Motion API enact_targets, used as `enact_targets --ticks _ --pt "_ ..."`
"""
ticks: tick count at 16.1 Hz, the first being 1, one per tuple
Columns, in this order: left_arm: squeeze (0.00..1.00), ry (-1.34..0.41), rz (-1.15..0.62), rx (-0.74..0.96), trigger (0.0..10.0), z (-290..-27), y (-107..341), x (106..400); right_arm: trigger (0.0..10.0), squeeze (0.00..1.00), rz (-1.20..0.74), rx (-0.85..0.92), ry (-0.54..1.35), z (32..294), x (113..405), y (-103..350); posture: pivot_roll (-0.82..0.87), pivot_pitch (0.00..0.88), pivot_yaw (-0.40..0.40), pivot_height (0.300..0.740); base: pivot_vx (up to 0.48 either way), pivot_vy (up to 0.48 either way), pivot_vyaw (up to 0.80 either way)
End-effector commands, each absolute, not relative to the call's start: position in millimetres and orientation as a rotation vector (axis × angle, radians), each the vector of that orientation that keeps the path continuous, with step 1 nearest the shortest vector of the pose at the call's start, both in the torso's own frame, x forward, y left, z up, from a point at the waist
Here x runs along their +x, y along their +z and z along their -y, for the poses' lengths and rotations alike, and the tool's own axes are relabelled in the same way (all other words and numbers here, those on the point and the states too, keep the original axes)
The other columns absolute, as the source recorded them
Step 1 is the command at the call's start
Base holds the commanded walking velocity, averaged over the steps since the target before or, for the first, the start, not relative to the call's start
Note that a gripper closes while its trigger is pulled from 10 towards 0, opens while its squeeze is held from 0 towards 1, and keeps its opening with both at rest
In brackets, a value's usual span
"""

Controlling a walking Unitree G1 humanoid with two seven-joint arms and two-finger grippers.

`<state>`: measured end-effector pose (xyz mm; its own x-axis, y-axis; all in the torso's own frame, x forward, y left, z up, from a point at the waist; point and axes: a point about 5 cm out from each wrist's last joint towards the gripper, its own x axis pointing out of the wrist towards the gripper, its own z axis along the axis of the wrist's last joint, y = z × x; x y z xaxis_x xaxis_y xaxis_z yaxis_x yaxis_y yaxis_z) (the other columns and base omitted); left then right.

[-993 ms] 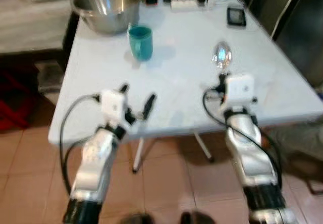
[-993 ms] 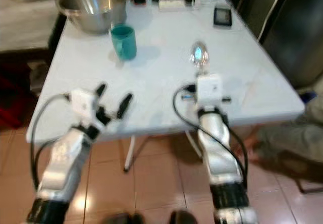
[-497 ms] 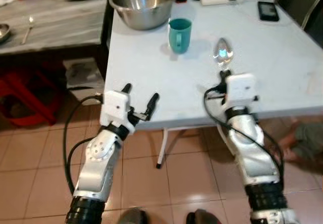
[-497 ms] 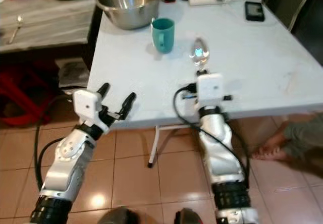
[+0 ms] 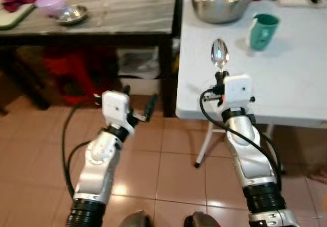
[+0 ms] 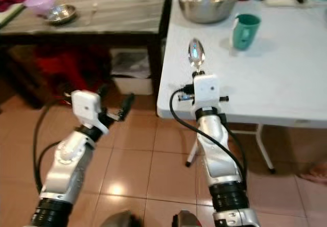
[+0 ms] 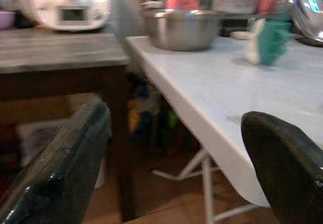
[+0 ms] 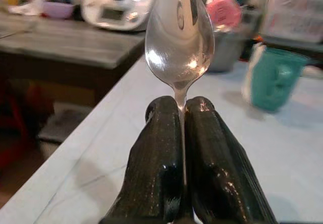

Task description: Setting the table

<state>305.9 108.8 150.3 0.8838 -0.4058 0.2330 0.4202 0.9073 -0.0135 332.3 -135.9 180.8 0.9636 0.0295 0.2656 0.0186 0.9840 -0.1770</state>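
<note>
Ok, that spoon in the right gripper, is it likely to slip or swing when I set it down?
The spoon looks like polished metal, so probably stiff but slick. The right gripper holds its handle lengthwise between the fingers, with the bowl sticking out beyond the fingertips, so it may pivot if bumped. The white table looks smooth; the spoon could slide a little on release.

A purple bowl (image 5: 52, 3) and a small metal dish (image 5: 72, 15) sit on the grey counter (image 5: 117, 17). Red stools (image 5: 76, 71) stand beneath it on the tiled floor (image 5: 168, 176).
</note>
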Motion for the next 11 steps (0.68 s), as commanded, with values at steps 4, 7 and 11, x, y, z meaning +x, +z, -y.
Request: enact_targets --ticks 4,7,11 --pt "0.0 -0.412 0.235 -0.043 10.0 -115.1 151.7 307.2 10.0 0.0 0.286 -0.172 0.011 132.5 330.5 182.6 -0.11 0.159 0.053 0.74 0.0 0.424 0.0" --pt "0.0 -0.412 0.237 -0.04 10.0 -114.8 152.4 308.4 10.0 0.0 0.289 -0.171 0.009 132.1 331.1 183.1 -0.11 0.159 0.056 0.74 0.0 0.428 0.0" --pt "0.0 -0.417 0.247 -0.047 10.0 -112.8 152.5 307.4 10.0 0.0 0.286 -0.17 0.0 133.8 331.1 182.1 -0.11 0.16 0.056 0.74 0.0 0.196 0.0"
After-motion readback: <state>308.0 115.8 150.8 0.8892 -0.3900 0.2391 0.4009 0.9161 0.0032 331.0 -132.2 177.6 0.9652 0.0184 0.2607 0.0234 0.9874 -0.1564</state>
